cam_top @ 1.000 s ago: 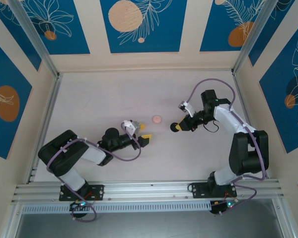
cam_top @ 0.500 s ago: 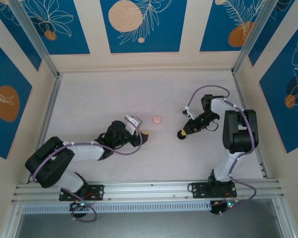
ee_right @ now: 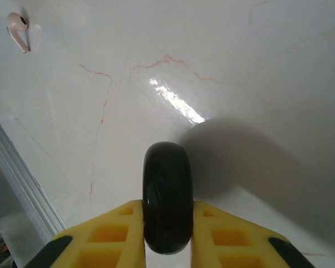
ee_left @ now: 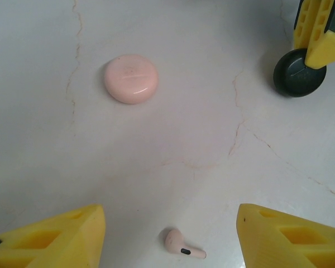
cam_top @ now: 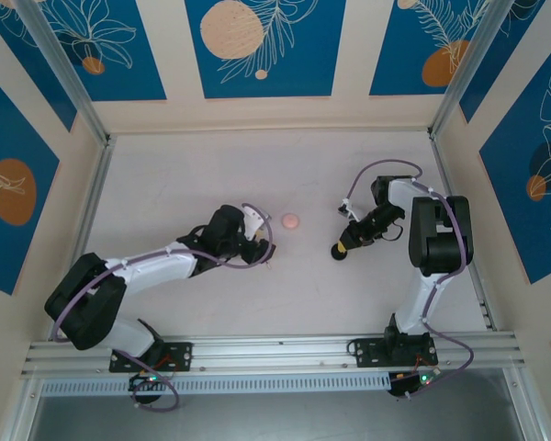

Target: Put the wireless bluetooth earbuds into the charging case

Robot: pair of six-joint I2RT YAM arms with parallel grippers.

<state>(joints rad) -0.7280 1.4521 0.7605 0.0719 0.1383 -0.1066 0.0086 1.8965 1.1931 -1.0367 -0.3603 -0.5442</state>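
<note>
A pale pink earbud [ee_left: 181, 245] lies on the white table between the wide-apart yellow fingers of my left gripper [ee_left: 170, 226], which stands open around it without touching. Beyond it rests the closed round pink charging case [ee_left: 130, 79], also seen from above [cam_top: 290, 221] just right of my left gripper [cam_top: 264, 250]. My right gripper [ee_right: 167, 223] is shut on a black round charging case [ee_right: 167, 195], held edge-on, low over the table [cam_top: 338, 250]. That black case [ee_left: 298, 72] shows in the left wrist view too. A pale pink earbud [ee_right: 19, 30] lies far off in the right wrist view.
Patterned blue and cream walls enclose the table on three sides. An aluminium rail [cam_top: 275, 354] runs along the near edge, and a metal strip [ee_right: 17, 184] edges the table in the right wrist view. Open tabletop stretches behind both grippers.
My left arm has turned its gripper, keeping it about as far from the pink case as before. My right arm has folded at the elbow and carried the black case slightly nearer and to the right.
</note>
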